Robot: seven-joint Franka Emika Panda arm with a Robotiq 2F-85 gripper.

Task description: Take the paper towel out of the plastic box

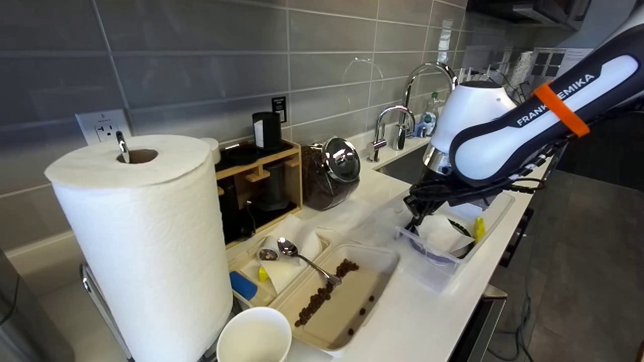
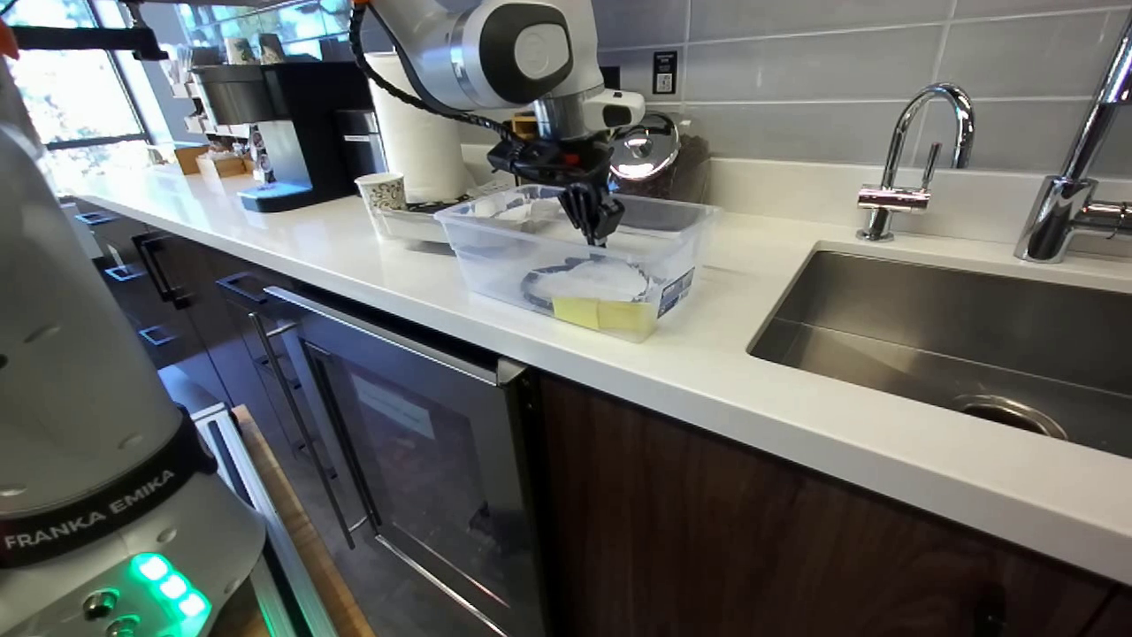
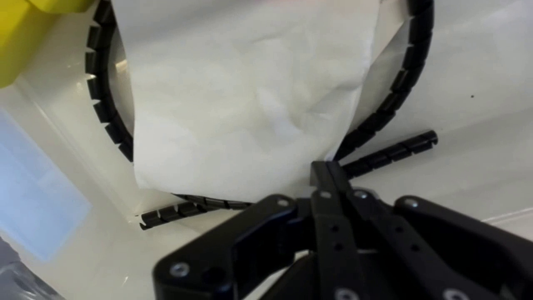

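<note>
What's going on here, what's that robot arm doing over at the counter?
The robot arm is working on taking a white paper towel out of a clear plastic box on the counter. Its gripper reaches into the box, closed at an edge of the towel and apparently pinching it. The towel isn't out yet: most of it lies over a black ring inside the box, with a yellow piece off to the side.
</note>
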